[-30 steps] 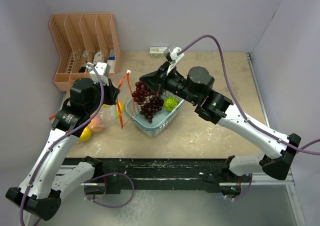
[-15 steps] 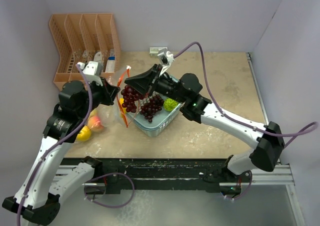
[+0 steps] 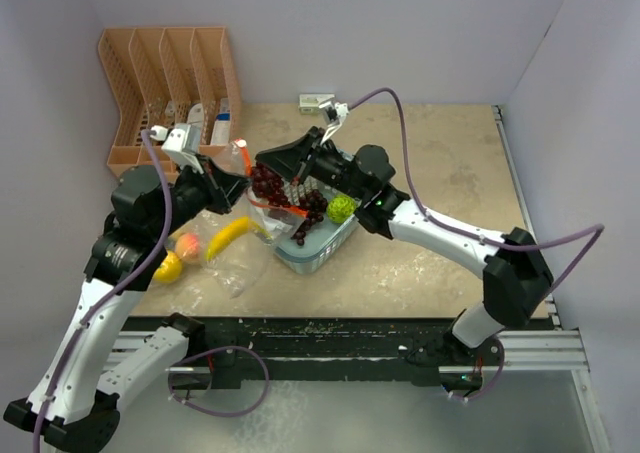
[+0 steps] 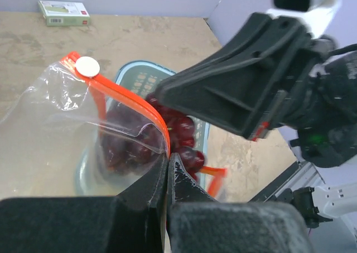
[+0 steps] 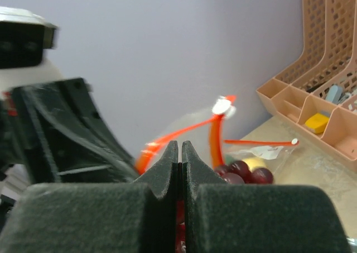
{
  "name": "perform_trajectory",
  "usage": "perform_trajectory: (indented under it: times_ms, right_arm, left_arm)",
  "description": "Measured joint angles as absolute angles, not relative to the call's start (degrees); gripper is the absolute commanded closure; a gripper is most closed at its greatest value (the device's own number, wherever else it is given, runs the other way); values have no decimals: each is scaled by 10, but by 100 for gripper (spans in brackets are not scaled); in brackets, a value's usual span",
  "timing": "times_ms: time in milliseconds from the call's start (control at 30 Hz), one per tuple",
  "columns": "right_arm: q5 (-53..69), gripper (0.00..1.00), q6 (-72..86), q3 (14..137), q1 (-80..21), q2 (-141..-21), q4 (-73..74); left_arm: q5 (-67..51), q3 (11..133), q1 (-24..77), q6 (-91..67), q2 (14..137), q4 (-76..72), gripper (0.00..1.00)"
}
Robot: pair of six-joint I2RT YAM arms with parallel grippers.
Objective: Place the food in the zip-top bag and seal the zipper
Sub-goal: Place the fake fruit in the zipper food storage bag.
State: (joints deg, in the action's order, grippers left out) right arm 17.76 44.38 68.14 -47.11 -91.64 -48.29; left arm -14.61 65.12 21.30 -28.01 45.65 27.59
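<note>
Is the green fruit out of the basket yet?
No, the green fruit lies inside the light blue basket, near its right end.

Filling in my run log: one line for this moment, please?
left gripper: shut on zipper, bag mouth held open | right gripper: shut on grape bunch at bag mouth | seal: not done

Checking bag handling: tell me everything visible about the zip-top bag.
The bag is clear, crinkly plastic with an orange-red zipper strip along its mouth and a white slider at one end. The left gripper is shut on the strip, holding that edge up next to the blue basket; the rest hangs slack. Dark grapes show through the plastic.
</note>
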Motion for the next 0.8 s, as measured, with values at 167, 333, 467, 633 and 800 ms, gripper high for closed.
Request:
perform_trajectory:
  times_ms: [167, 333, 467, 633, 800]
  right_arm:
    - [165, 100, 421, 682, -476, -853, -421]
    - [175, 100, 414, 684, -482, -821, -370]
    - [175, 100, 415, 678, -493, -825, -336]
    - [175, 100, 420, 670, -506, -849, -341]
    - [141, 100, 420, 670, -512, -854, -342]
  left_arm:
    - [-154, 635, 213, -290, 485, 246, 100]
    - [-157, 613, 213, -303, 512, 215, 100]
    - [-163, 610, 213, -321, 520, 187, 100]
    - [-179, 609, 212, -338, 531, 162, 100]
    - [-177, 609, 208, -340, 533, 163, 100]
